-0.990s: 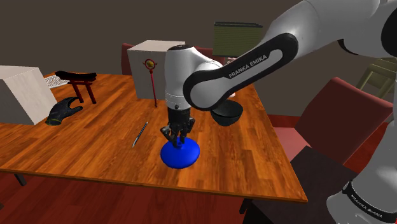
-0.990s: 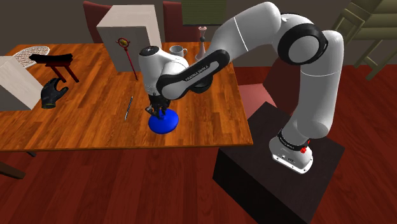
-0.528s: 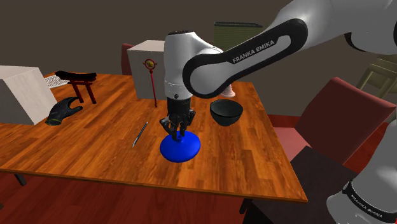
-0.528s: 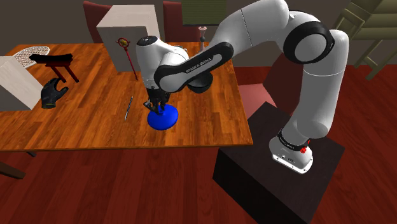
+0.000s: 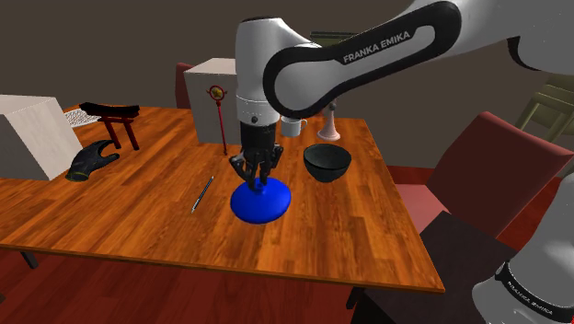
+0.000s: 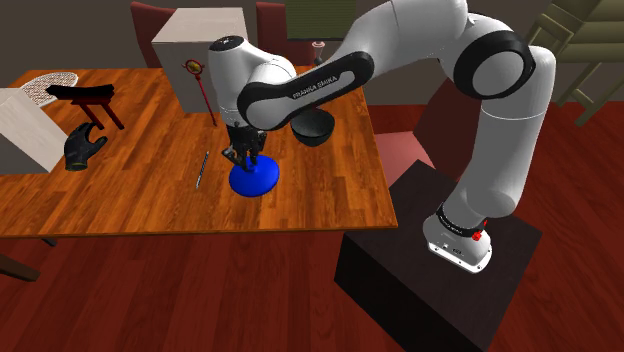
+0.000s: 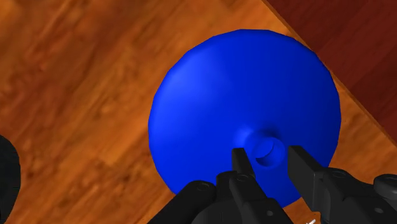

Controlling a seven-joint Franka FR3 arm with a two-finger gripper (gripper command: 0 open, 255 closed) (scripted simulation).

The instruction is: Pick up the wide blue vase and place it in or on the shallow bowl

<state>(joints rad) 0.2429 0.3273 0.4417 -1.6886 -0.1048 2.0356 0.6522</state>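
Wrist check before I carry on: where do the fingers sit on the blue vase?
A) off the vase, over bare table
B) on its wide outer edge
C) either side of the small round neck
C: in the wrist view the gripper has its two black fingers clasping the small round neck of the blue vase from either side, well inside its wide edge.

Vase (image 5: 261, 202): plain saturated blue, a wide low dome with a short narrow neck, mouth open at the top. It is upright, and the gripper (image 7: 267, 156) clasps the neck from both sides. It is clear of the table (image 5: 138, 198).

Bowl (image 5: 327, 163): black, round, rim up, standing on the table near the vase, apart from it, on the shoulder view's right.
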